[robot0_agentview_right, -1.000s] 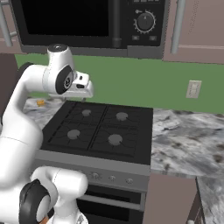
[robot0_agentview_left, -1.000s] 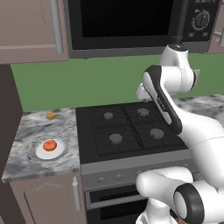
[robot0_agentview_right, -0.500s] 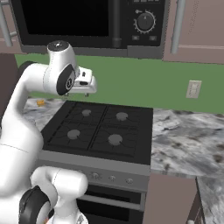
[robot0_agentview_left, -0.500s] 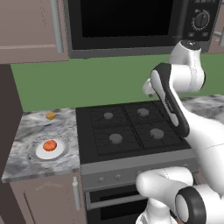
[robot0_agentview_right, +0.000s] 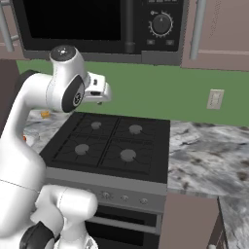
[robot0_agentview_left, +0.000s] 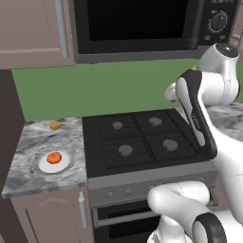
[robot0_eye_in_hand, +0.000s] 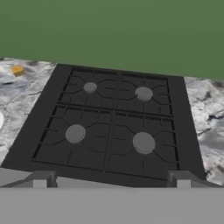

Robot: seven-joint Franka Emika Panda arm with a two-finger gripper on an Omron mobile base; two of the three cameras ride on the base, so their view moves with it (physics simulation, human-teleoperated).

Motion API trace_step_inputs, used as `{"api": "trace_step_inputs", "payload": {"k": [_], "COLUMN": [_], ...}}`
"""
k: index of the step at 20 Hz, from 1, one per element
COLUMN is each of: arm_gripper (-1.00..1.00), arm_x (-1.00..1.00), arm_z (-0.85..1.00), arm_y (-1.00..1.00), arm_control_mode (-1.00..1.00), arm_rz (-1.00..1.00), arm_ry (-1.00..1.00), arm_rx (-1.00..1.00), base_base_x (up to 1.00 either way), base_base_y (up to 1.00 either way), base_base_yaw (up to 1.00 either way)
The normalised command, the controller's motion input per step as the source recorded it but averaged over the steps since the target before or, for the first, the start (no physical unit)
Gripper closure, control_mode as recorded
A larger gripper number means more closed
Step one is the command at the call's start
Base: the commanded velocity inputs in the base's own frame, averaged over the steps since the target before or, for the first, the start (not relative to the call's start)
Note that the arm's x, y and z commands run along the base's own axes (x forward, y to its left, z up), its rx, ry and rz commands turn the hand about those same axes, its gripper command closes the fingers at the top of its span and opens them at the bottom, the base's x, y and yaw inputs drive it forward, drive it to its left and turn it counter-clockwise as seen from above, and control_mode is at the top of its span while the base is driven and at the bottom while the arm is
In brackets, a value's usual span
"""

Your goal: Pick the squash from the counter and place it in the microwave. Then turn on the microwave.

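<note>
The squash, a small orange-red lump, rests on a white plate on the marbled counter left of the stove. High on the wall hangs the microwave, its black door shut, with a vertical handle and a round dial. My gripper hovers above the stove, well to the right of the squash. In the hand view the gripper looks down on the burners; its fingertips stand far apart, open, with nothing between them.
A black four-burner stove fills the middle, with an oven front below. A tiny yellow-orange cube lies at the back of the left counter. More marbled counter runs to the right, under a wall outlet.
The arm's upper part has swung to the right and the hand has drifted a little to the right over the stove. The gripper stays open and the squash has not moved.
</note>
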Motion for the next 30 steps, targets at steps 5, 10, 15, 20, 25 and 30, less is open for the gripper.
{"api": "trace_step_inputs", "payload": {"k": [5, 10, 15, 20, 25, 30], "arm_gripper": [-1.0, -1.0, -1.0, -1.0, -1.0, -1.0], "arm_x": [-0.34, -0.29, -0.32, -0.15, -0.09, -0.04], "arm_z": [0.13, 0.19, 0.3, 0.47, 0.49, 0.47], "arm_y": [-0.15, -0.24, -0.25, -0.23, -0.16, -0.17], "arm_control_mode": [-1.0, -1.0, -1.0, -1.0, -1.0, -1.0], "arm_rz": [0.0, 0.0, 0.0, 0.0, 0.0, 0.0], "arm_ry": [-0.12, -0.13, -0.13, -0.08, -0.08, -0.08], "arm_rx": [0.01, 0.03, 0.07, 0.06, 0.06, 0.07], "base_base_x": [0.0, 0.0, 0.0, 0.0, 0.0, 0.0], "base_base_y": [0.0, 0.0, 0.0, 0.0, 0.0, 0.0], "base_base_yaw": [0.0, 0.0, 0.0, 0.0, 0.0, 0.0]}}
